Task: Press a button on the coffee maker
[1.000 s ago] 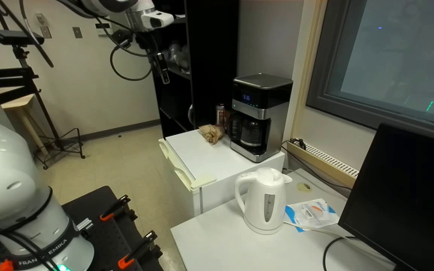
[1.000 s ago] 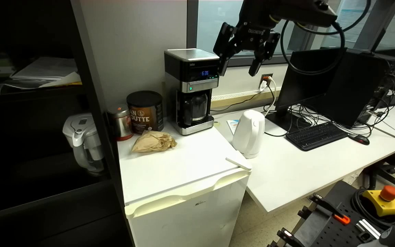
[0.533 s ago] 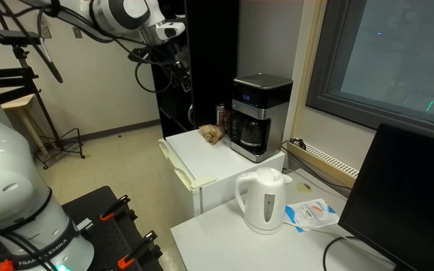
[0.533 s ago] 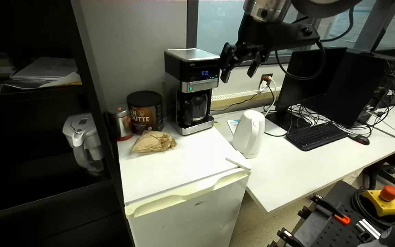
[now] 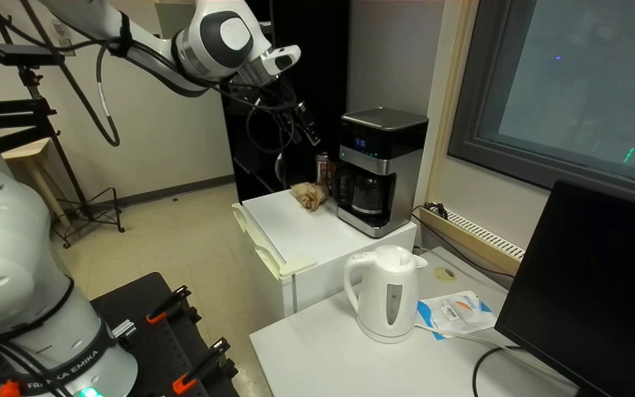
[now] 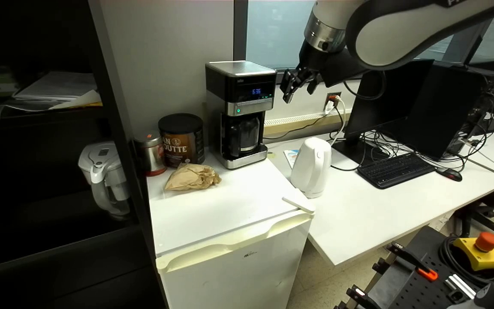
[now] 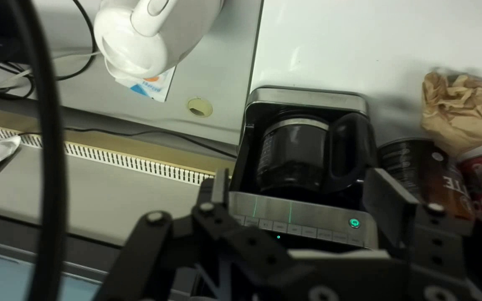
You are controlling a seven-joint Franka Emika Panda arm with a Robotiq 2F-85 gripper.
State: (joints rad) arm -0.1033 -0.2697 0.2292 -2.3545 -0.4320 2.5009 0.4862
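The coffee maker (image 5: 410,182) is a boxy black and silver machine with a dark glass carafe, upright on the white fridge. It also shows in an exterior view (image 6: 218,103). In the wrist view its silver band (image 7: 308,211) carries a row of small buttons (image 7: 294,229) and a round green-lit button (image 7: 354,223). My gripper (image 7: 298,179) is open and empty; its fingers appear on either side of the band. In both exterior views the gripper (image 5: 306,138) (image 6: 299,95) hangs in the air, apart from the machine, at about the height of its display.
A white kettle (image 5: 389,298) stands on the desk below. A crumpled paper bag (image 6: 193,177), a coffee tin (image 6: 181,143) and a metal canister (image 6: 150,156) stand beside the coffee maker. A black shelf (image 6: 120,128) and a monitor (image 5: 598,286) flank the area.
In both exterior views the arm has come forward and my gripper has moved closer to the coffee maker and lower. The fingers stay open. The coffee maker has not moved.
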